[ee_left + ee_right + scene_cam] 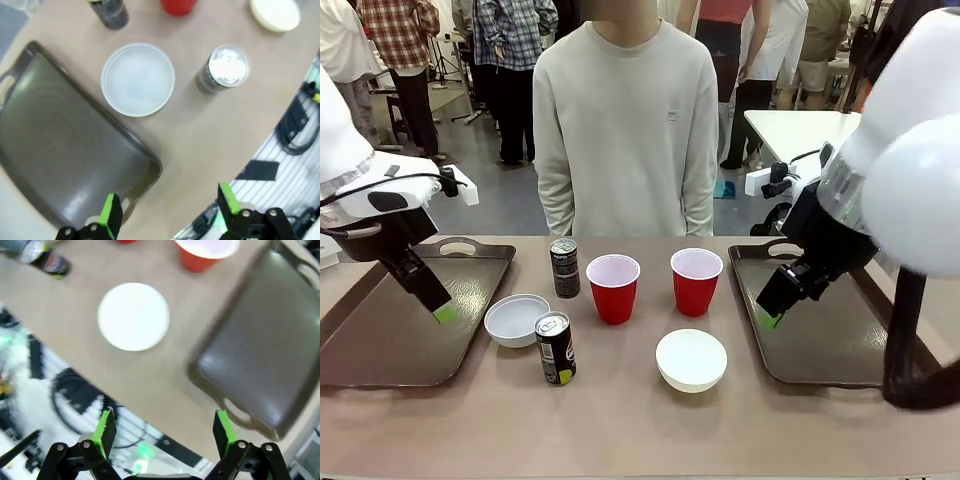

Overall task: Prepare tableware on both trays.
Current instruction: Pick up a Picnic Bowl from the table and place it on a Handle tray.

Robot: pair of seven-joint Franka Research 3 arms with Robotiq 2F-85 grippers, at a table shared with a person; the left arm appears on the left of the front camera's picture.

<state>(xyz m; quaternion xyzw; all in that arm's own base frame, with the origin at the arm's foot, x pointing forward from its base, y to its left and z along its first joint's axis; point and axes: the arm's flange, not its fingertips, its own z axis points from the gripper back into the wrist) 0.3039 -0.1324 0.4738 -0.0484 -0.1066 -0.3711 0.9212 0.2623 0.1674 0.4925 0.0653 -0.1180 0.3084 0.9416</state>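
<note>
Left tray (380, 340), right tray (820, 340): bare. Cups (613, 288), bowls (516, 320), cans (556, 348): on table (620, 430), none placed. Left pincer (167, 205), right pincer (164, 427): wide open, empty.

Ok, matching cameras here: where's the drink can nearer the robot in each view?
Front view: near drink can, left of centre, toward the front edge.
Left wrist view: the can, upper right.
Right wrist view: the can, top-left corner.
Shared landmark: white bowl by the right tray.

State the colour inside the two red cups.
White, in the left cup and the right cup; the front view shows it best.
</note>
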